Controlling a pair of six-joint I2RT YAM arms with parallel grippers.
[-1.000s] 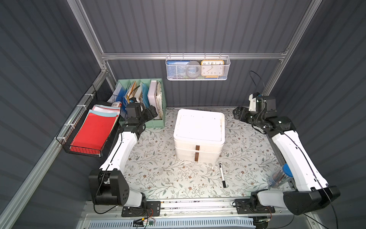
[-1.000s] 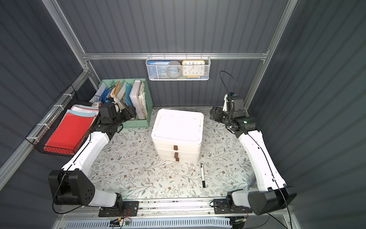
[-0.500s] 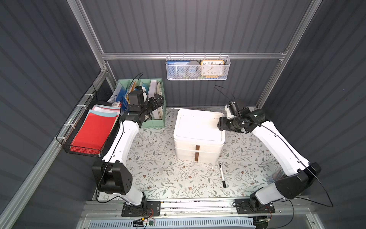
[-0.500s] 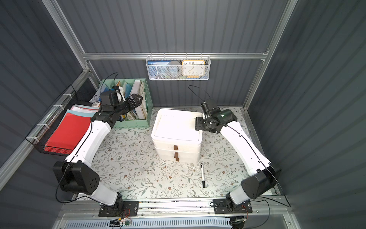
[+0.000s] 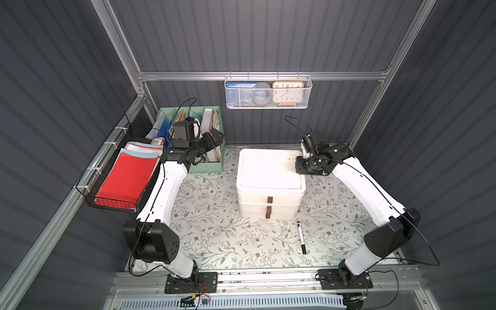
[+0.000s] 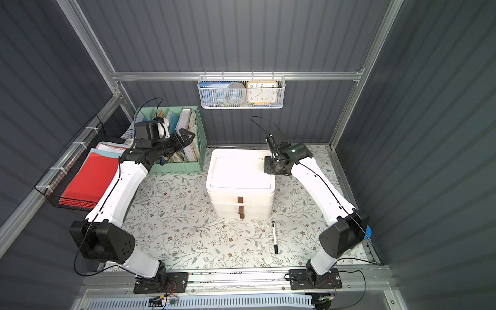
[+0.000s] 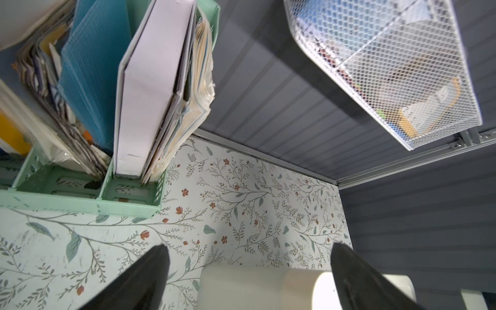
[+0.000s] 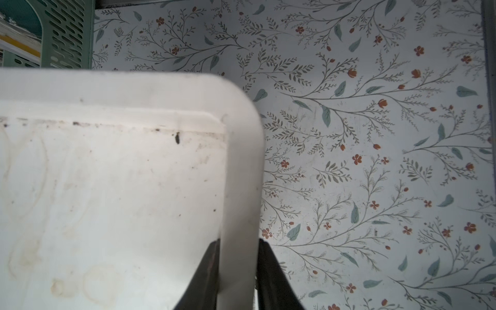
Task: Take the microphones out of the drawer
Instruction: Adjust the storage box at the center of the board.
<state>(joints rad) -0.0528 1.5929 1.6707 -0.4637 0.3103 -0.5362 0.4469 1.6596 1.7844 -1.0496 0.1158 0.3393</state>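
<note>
Left fingers gape wide; right fingers pinch one drawer unit at its rim; one pen nearby.

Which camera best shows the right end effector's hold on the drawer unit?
Right wrist view: the right end effector straddles the drawer unit rim, fingers touching both sides. Both top views show it at the unit's edge, contact too small. Left wrist view misses it.

The drawer unit was white plastic with rounded corners and stood upright at the centre of both top views. Its flat, recessed top carried stains and dark specks, filling the left of the right wrist view. The stacked drawers at its near face, fitted with small brown handles, sat pushed in flush.
</note>
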